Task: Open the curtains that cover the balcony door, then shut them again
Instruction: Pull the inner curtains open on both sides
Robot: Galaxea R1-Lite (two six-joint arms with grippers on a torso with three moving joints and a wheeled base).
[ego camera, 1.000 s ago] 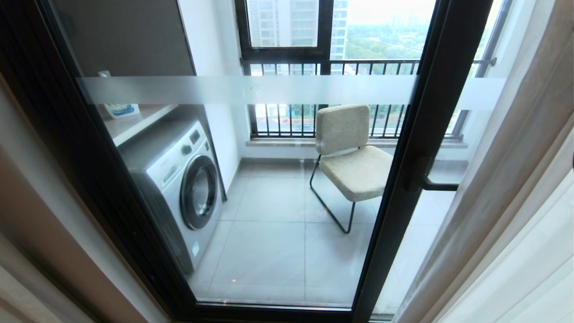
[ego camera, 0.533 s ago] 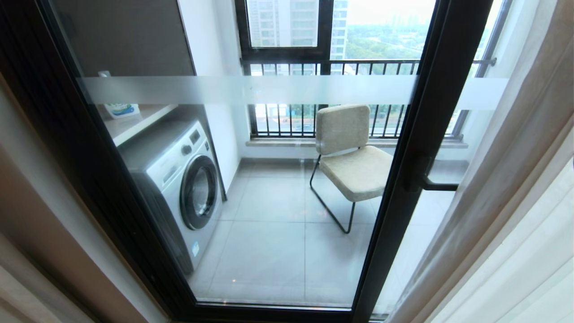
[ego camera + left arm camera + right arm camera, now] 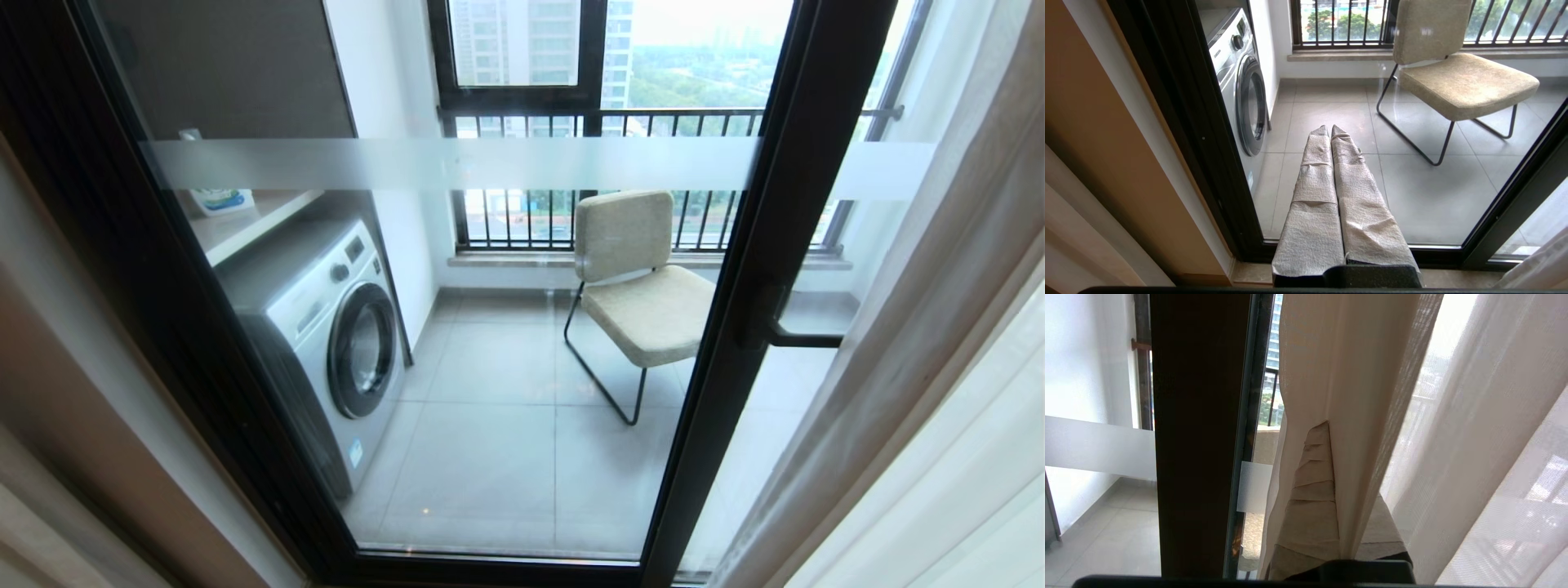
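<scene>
Curtains: heavy cream-beige pleated drapes with thin white sheers point(image 3: 922, 392), bunched at the right edge of the black-framed glass balcony door point(image 3: 506, 327).
Right pincer point(image 3: 1331, 428): clamped on drape fold.
Left pincer point(image 3: 1329, 130): together, empty.
Progress: opened; closing apparently remains.

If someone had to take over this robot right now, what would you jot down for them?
Right gripper: shut on a fold of the cream curtain, beside the black door frame; the sheer hangs next to it.
Left gripper: shut, empty, parked low in front of the balcony door.
Things: the curtains are gathered at the right edge of the head view; most of the door glass is uncovered, with the chair and washing machine visible through it.
Done: opening looks largely done.
Left: probably finish the pull if needed, then draw the curtains closed across the door.
</scene>
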